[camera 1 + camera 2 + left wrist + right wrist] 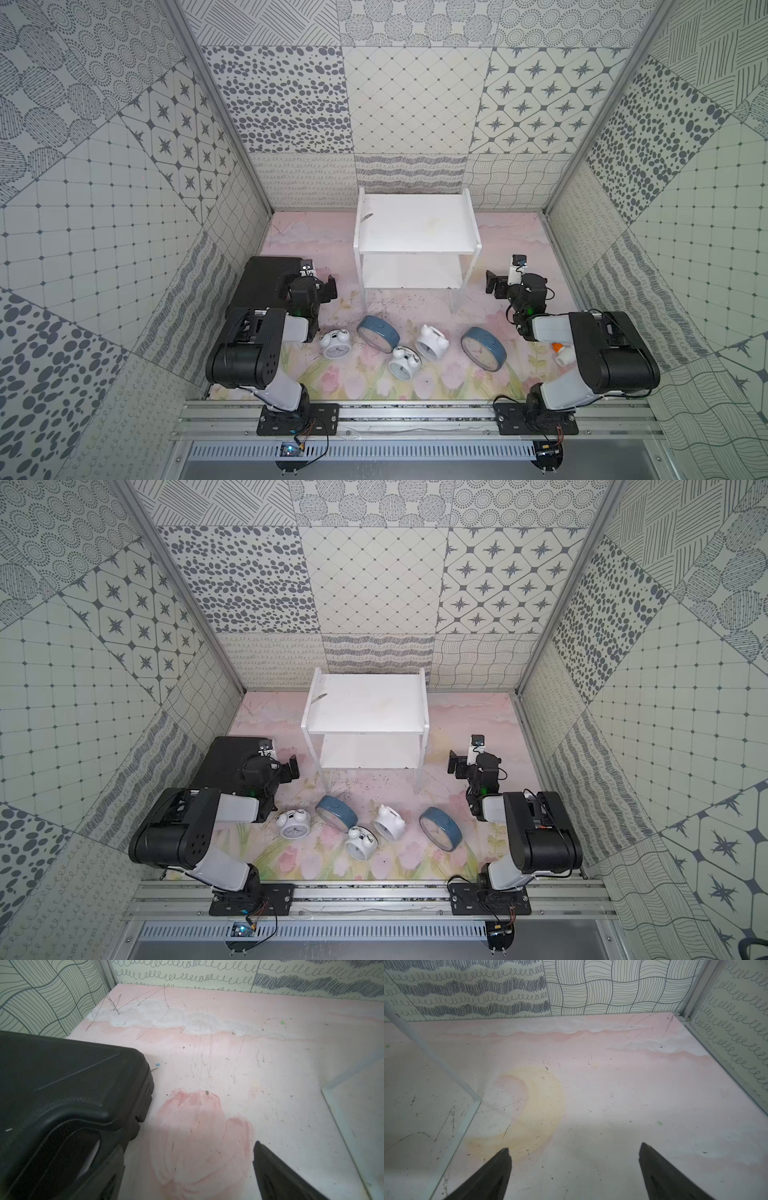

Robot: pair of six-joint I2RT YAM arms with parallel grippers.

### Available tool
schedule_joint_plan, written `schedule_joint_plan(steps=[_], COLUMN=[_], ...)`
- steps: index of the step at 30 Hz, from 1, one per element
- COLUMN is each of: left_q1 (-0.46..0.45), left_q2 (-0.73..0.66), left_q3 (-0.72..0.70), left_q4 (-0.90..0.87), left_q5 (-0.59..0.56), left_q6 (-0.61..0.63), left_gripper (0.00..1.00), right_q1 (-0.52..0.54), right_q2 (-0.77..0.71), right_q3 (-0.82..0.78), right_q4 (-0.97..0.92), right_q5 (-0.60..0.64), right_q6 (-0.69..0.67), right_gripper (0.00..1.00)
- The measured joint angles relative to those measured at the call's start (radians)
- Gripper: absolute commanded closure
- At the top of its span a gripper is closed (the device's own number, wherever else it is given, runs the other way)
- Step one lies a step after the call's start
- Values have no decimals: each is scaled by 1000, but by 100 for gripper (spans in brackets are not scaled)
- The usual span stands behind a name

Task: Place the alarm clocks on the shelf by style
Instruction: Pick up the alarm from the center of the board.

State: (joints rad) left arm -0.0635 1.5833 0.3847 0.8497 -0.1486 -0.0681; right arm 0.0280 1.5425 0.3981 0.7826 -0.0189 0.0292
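Five alarm clocks (402,365) lie behind the wide-apart, empty fingers of left gripper (308,286) and right gripper (574,1147), shelf (415,224) between them; retract, straddle nearest clock's body squarely, not bells.

Black arm housings (245,361), white link covers (286,390); green lights (298,311), thin black cables (500,399)

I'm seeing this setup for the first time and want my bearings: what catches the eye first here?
First, three white clocks and two blue clocks scattered across the front of the floral mat, seen in both top views. Behind them, toward the back wall, stands the white shelf, with no clock on it yet. A black case lies on the left side.
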Motion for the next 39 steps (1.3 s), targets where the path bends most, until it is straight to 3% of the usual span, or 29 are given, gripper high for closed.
schedule_joint_plan(steps=[20,25,27,33,35,37,39], left_q1=[13,31,34,35,23,-9,-47], left_q2=[-2,-75,-161,-482,-557,-620,-667], left_q3=[3,19,58,171,197,225,250], left_q4=[-4,-72,-153,-451,-562,-687,-813], left_q5=[8,-12,-59,-168,-172,-170,-163], left_q6=[-2,-21,-55,-309,-391,-457,-506], left_gripper=[1,1,1,1,1,1,4], right_q1=[3,17,16,-103,-99,-88,-67], right_q2=[-5,-225,-345,-553,-595,-661,-716], right_q3=[5,260,329,325,325,349,405], right_q4=[-19,-526,-581,-917,-1089,-1267,-1402], right_q5=[44,197,223,183,173,155,133], right_q6=[9,128,209,521,563,577,579], right_gripper=[0,0,0,1,11,31,40])
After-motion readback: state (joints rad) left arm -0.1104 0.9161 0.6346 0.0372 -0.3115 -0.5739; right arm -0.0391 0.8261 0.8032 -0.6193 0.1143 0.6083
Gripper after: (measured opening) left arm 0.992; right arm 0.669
